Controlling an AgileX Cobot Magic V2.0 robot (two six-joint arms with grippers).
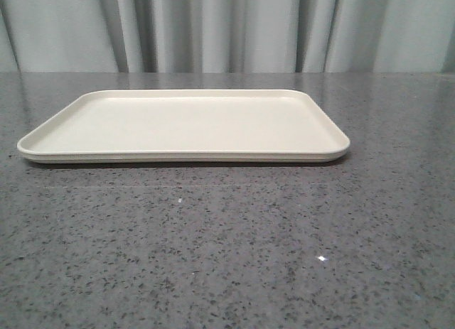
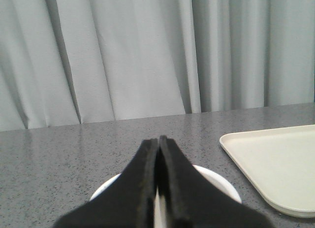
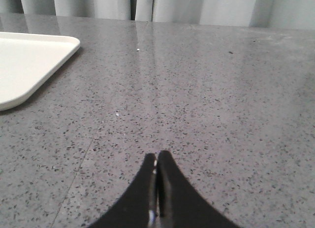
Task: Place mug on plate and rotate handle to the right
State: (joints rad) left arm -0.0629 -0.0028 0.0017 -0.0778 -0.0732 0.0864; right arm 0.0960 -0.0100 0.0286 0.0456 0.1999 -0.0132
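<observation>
Cream plate (image 1: 106, 141) bare on speckled table (image 1: 227, 258); left gripper (image 2: 158, 140) and right gripper (image 3: 157, 156) pressed together (mug (image 2: 216, 181) under left).

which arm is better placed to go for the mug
Left. In its wrist view the left gripper, jaws together, sits right over a white round rim, apparently the mug, beside the plate. The right gripper sees only bare table and a corner of the plate.
</observation>
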